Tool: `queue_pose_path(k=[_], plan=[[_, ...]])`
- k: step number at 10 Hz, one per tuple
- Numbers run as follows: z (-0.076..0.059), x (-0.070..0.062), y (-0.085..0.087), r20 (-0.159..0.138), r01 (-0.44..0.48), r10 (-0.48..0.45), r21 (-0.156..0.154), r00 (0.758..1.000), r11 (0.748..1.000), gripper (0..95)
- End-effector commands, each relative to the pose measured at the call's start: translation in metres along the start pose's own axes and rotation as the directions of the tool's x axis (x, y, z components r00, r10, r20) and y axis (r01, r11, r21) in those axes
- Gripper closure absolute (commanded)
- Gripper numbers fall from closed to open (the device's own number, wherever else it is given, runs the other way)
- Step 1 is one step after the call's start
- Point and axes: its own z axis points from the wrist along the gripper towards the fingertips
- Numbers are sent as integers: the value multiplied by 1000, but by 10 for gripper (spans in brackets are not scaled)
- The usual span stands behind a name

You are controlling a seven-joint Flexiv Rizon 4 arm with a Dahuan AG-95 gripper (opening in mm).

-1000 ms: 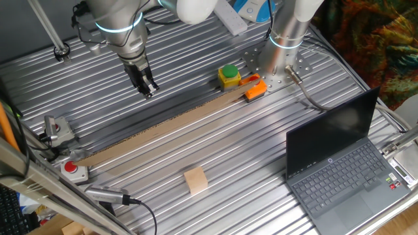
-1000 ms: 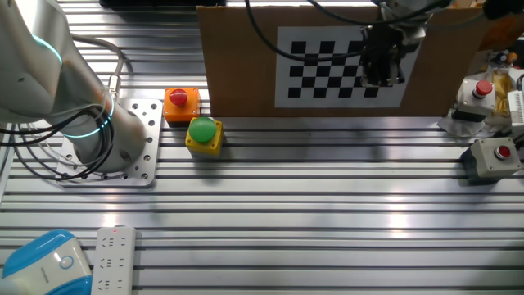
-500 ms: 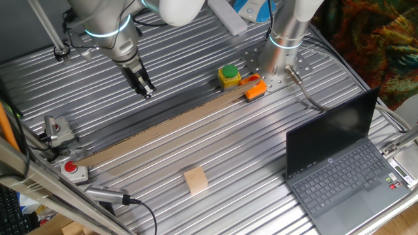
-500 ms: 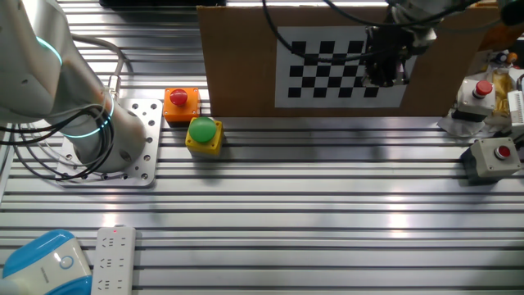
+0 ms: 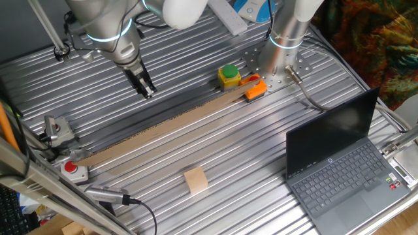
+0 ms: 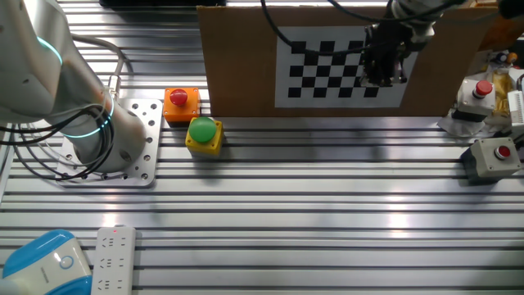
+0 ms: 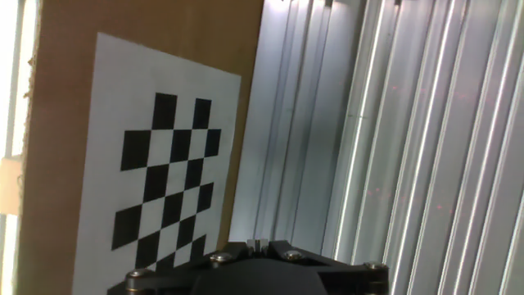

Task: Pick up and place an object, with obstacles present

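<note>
We are seeing the gripper (image 5: pixel 147 92) hanging above the ribbed table (image 5: pixel 261 143) at about ten o'clock from the table's middle in one fixed view, its dark fingers pressed close together with nothing between them and nothing touching them; it is clenched and empty. In the other fixed view the gripper (image 6: pixel 383 80) is hovering in front of the checkerboard sheet (image 6: pixel 323 74) on the upright cardboard panel (image 6: pixel 237 57). The small tan wooden block (image 5: pixel 195 180) is lying flat on the table at about six o'clock, well apart from the gripper, on the far side of the cardboard panel (image 5: pixel 163 129) from it. The yellow button box with its green button (image 5: pixel 228 76) is standing at one o'clock, just beside the orange box (image 5: pixel 255 88). A laptop (image 5: pixel 339 171) is sitting open at four o'clock.
</note>
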Motion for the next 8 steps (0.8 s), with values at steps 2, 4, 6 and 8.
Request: queue_pose_path(k=[2,4,6,8], plan=[[0,1,-1,19,-32,32,23,999,999,950],[0,1,-1,26,-52,51,28,998,998,950],[0,1,-1,31,-57,56,34,998,998,950],[0,1,-1,33,-50,49,39,998,998,950]])
